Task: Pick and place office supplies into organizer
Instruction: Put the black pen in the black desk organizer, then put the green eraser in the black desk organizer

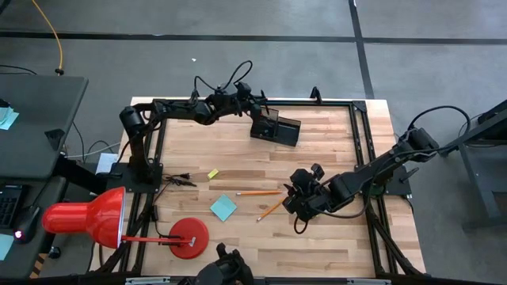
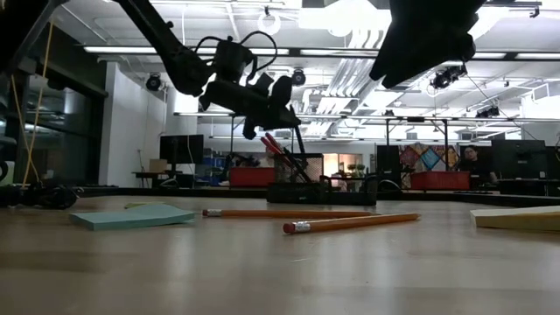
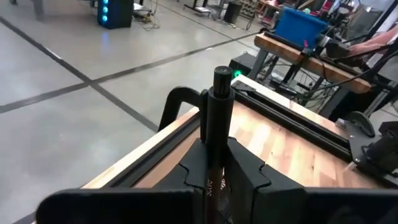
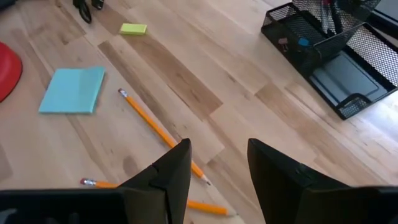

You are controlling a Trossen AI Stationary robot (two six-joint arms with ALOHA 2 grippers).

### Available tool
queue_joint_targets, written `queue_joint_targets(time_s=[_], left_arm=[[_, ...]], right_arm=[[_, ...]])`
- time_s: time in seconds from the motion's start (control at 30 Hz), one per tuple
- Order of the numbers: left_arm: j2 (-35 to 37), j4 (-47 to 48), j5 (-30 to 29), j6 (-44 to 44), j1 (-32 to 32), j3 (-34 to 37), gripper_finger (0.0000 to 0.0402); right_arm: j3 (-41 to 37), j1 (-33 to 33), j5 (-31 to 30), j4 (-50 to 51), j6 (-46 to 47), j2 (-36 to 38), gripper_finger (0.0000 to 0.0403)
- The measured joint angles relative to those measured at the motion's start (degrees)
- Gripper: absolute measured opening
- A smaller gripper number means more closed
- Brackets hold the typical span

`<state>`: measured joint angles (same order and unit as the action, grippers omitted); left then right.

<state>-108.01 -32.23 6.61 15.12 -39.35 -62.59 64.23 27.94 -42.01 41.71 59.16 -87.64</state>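
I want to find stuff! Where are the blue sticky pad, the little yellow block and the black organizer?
blue sticky pad (image 1: 223,207), high view, middle of its top.
yellow block (image 4: 133,28), right wrist view, its top face.
organizer (image 4: 348,78), right wrist view, low tray floor.

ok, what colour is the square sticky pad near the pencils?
Light blue sticky pad; the right wrist view shows it best, beside an orange pencil.

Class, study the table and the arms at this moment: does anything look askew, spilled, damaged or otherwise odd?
Nothing looks damaged or spilled. The two pencils and the blue sticky-note pad lie loose on the table, awaiting sorting. The organizer sits at an angle to the table's edges. The right end effector hangs open above the pencils.
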Motion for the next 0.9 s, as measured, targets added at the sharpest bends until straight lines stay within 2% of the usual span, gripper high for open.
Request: queue_joint_targets(time_s=[0.1, 0.37, 0.67, 0.73, 0.9], left_arm=[[0.0, -0.2, 0.0, -0.4, 0.0, 0.0, 0.0023], [0.0, 2.1, 0.4, 0.3, 0.3, 0.0, 0.0081], [0.0, 2.1, 1.5, 0.8, 2.0, 0.0, 0.0091], [0.0, 1.8, 3.9, 1.9, 2.0, 0.0, 0.0091], [0.1, 1.3, 14.9, 2.1, 2.4, -0.4, 0.0091]], right_arm=[[0.0, 0.0, -0.1, 0.1, 0.0, 0.0, 0.0150], [0.0, -0.1, -2.7, 0.3, 0.0, 0.0, 0.0151], [0.0, -0.2, -3.8, 1.3, 1.4, 0.0, 0.0151], [0.0, -0.2, -4.7, 1.5, 2.2, 0.0, 0.0152], [0.0, -0.6, -5.8, 1.8, 2.6, 0.0, 0.0152]])
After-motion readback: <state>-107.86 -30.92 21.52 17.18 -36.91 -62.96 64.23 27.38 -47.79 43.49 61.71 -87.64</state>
